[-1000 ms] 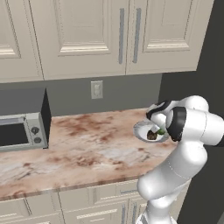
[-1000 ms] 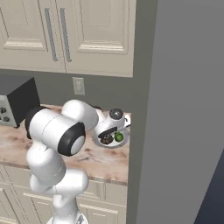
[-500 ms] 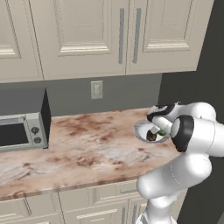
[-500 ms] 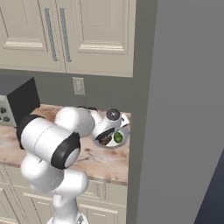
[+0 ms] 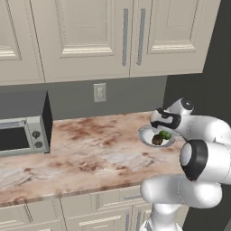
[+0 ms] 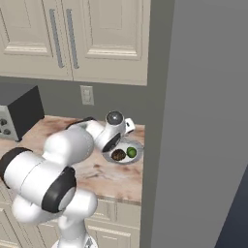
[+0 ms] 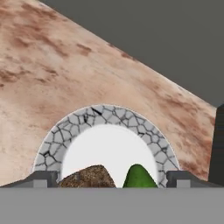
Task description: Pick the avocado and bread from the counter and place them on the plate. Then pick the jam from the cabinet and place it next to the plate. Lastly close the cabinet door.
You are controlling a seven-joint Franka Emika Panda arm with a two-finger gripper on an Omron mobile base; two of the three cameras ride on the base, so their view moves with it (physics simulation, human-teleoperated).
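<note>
Avocado (image 7: 138, 176) and bread (image 7: 86, 177) lie side by side on the plate (image 7: 105, 116), just beyond the jaws. In the hand view the two dark finger tips (image 7: 40, 178) stand wide apart at the bottom, one to each side, with both foods in the gap between them; the jaws are open and grip nothing. The brown lumpy bread is nearer the tip on that view's left, the green avocado nearer the tip on its right, and neither food touches a tip as far as can be seen.

From the left base view the gripper (image 5: 161, 122) hangs just above the plate (image 5: 145, 134), with the bread (image 5: 157, 140) and avocado (image 5: 165, 134) touching or nearly touching each other on its white centre. From the right base view the gripper (image 6: 114, 140) sits beside the plate (image 6: 138, 154), and the bread (image 6: 118, 155) lies to the left of the avocado (image 6: 131, 152).

The plate rests on the marbled worktop (image 5: 81, 149) near its right end, close to a dark grey wall panel (image 6: 203, 116). A wall socket (image 5: 99, 92) sits on the grey backsplash behind. Above it hangs the cream cabinet (image 5: 90, 31), its two doors shut, with vertical grey bar handles (image 5: 126, 30) side by side. A toaster oven (image 5: 22, 128) stands at the far left of the worktop, well apart from the plate.
</note>
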